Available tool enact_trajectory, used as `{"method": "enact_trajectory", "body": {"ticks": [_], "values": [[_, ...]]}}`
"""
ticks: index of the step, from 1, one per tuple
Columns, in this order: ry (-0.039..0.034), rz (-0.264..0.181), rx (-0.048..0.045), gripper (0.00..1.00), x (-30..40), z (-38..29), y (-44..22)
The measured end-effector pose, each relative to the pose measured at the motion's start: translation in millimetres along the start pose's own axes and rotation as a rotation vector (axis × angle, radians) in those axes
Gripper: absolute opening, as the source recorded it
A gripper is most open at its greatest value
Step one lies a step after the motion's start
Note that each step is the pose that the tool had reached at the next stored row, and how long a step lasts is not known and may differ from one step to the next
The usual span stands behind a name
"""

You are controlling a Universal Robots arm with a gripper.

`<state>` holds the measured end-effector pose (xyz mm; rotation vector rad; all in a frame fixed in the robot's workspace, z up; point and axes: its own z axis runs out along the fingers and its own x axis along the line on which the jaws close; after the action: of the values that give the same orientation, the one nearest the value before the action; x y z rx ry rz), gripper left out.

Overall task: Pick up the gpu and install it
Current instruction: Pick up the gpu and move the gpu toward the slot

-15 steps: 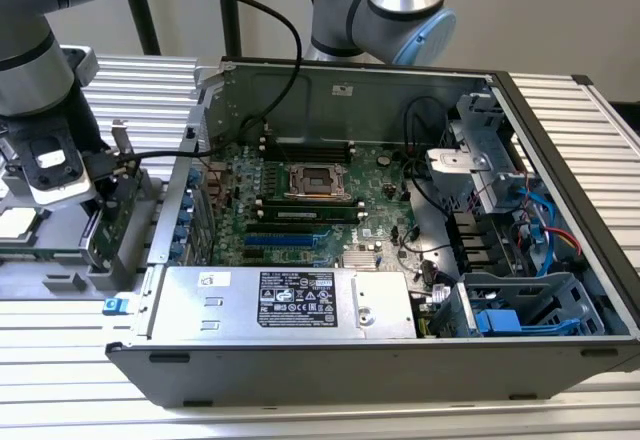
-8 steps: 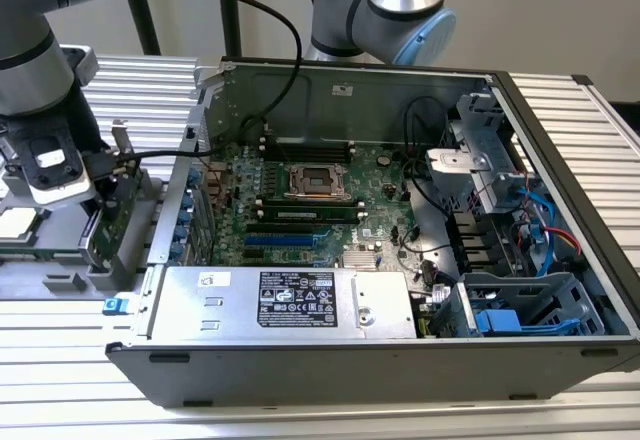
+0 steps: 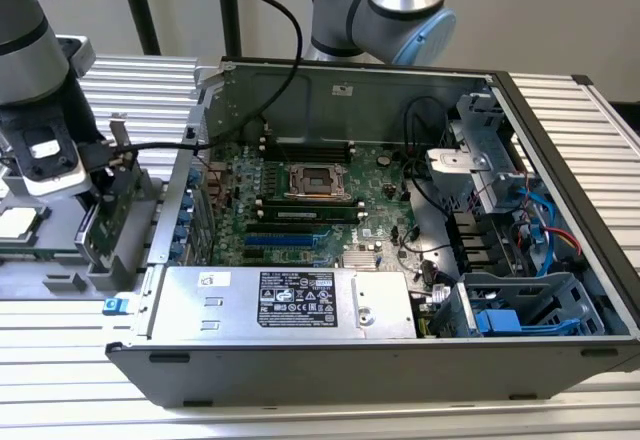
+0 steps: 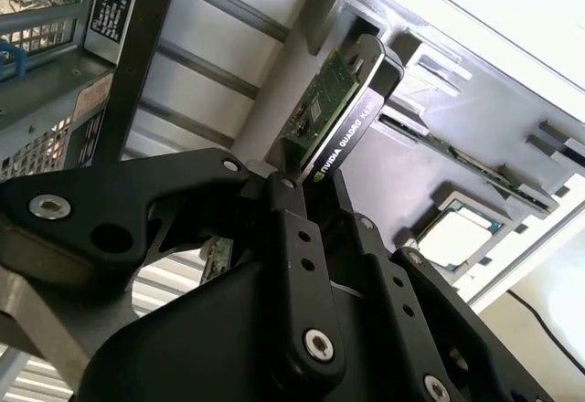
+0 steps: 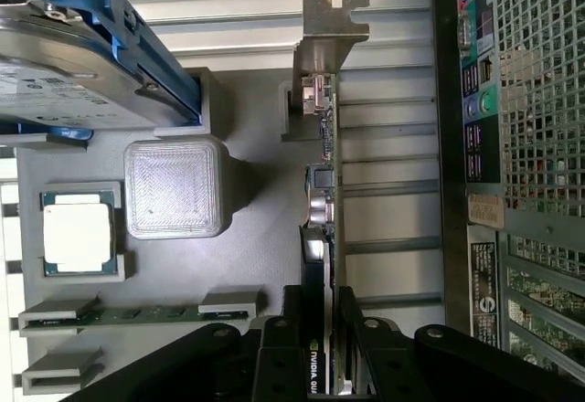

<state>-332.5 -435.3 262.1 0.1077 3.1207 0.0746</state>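
Claw (image 5: pixel 327 318): clenched across the gpu (image 5: pixel 322 203) edge, first wrist view.
Gpu: upright in the grey tray (image 5: pixel 247 238), beside the case (image 3: pixel 330 365).
Risk: narrow hold, so the card could tilt and its bracket (image 5: pixel 329 27) snag the slot.

Tray (image 3: pixel 50 265) is your reference. It sits on the table (image 3: pixel 330 422), with the case (image 3: pixel 560 360) just beside it, on the exterior view's right. The gpu (image 5: pixel 325 192) stands on its long edge in a slot along the tray's case-side edge. The tool (image 5: pixel 324 303) clamps it, one finger on each face, near the middle of its length. The CPU (image 5: pixel 78 233) lies flat in a tray pocket on the side away from the case, and a RAM stick (image 5: pixel 137 312) sits in a slot just beside it. The motherboard (image 3: pixel 300 195) lies inside the case.
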Motion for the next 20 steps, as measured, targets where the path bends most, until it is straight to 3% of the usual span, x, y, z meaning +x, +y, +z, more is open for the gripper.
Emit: {"method": "enact_trajectory", "body": {"ticks": [20], "values": [[0.0, 0.0, 0.0, 0.0, -0.4, -24.9, 1.2]]}}
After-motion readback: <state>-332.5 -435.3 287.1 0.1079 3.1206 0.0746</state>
